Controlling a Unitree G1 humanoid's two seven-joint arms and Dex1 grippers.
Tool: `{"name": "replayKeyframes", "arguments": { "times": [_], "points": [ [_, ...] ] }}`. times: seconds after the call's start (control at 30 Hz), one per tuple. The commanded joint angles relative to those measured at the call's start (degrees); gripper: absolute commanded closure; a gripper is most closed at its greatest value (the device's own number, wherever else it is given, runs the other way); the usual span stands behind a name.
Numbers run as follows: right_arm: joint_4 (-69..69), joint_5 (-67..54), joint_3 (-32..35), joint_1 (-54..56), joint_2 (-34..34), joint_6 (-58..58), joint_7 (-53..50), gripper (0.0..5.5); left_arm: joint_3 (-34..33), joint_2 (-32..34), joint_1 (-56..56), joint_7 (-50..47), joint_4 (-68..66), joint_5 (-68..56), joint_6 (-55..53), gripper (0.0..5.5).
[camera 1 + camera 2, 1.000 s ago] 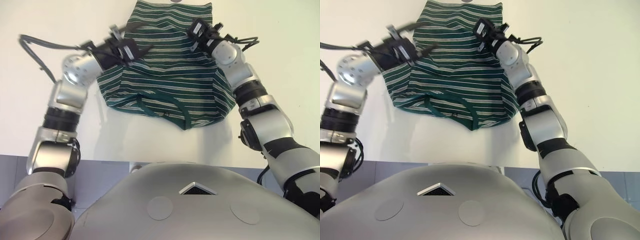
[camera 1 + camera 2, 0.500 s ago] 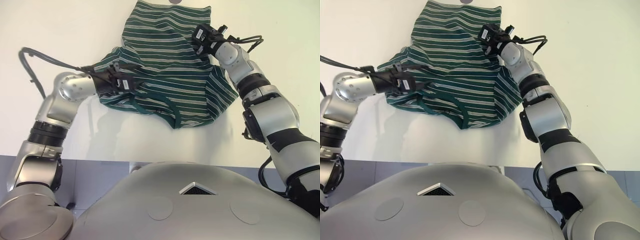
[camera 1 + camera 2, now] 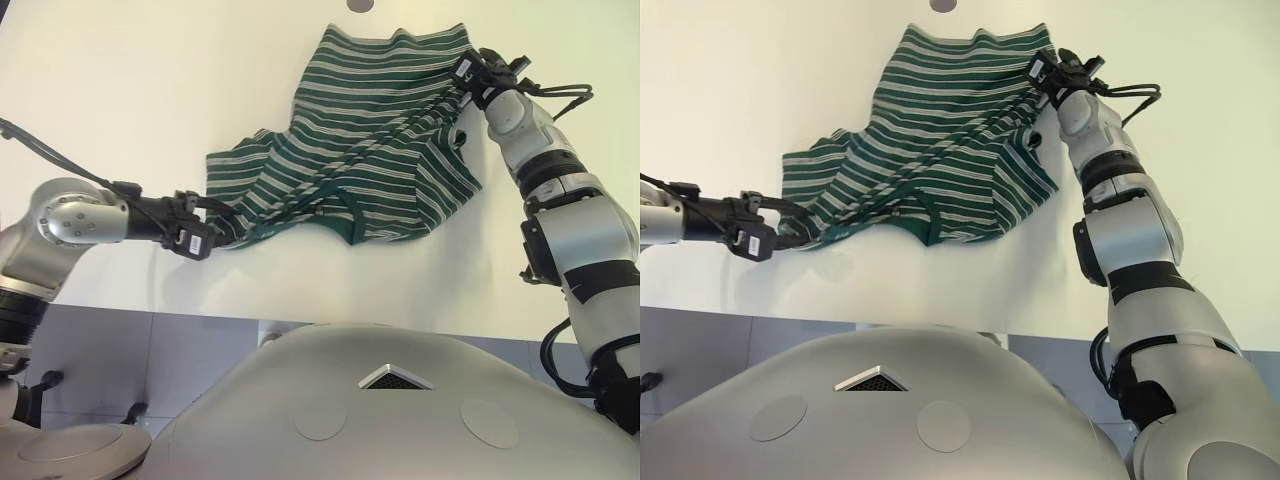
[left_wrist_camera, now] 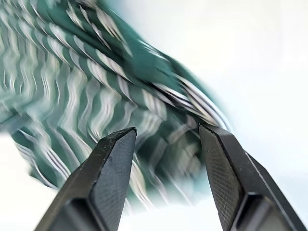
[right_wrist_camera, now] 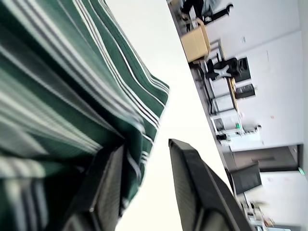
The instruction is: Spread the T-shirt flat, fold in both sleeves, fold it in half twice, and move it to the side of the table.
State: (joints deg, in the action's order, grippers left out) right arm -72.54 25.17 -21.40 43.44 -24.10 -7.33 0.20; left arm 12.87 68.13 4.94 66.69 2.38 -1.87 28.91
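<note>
**A:** What's new with the T-shirt (image 3: 350,150)?

**B:** A second ago it lay mostly spread out by the middle of the table's (image 3: 120,120) far edge. Now it has slewed toward the far right corner. One sleeve (image 3: 240,185) is drawn out long toward the near left corner.

**A:** And the claws?

**B:** The left claw (image 3: 215,233) has swung off the cloth and down to the sleeve tip, close to the near edge. The right claw (image 3: 466,75) has gone out to the hem corner by the far edge. Creases run straight from one claw to the other, so I'd say the shirt is being stretched. That makes it the spreading step, with no fold begun.

**A:** Are they gripping?

**B:** The head views only put each claw at the cloth's edge. The left wrist view shows its jaws well apart, with striped cloth just past the tips and nothing pinched. In the right wrist view the jaws are also apart, with bare table between them and cloth lying against one side.

**A:** So is it flat yet?

**B:** No. The collar (image 3: 340,208) is rumpled and the right side is bunched, so it needs more smoothing
</note>
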Motion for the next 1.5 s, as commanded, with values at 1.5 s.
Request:
{"name": "replayKeyframes", "arguments": {
  "times": [1.5],
  "points": [
    [68.50,-24.45,4.27,-48.53,-31.87,1.62,56.63,3.87,4.44,-19.18,-2.64,-13.72,-7.93,-13.68,-12.03,3.11]
  ]
}}
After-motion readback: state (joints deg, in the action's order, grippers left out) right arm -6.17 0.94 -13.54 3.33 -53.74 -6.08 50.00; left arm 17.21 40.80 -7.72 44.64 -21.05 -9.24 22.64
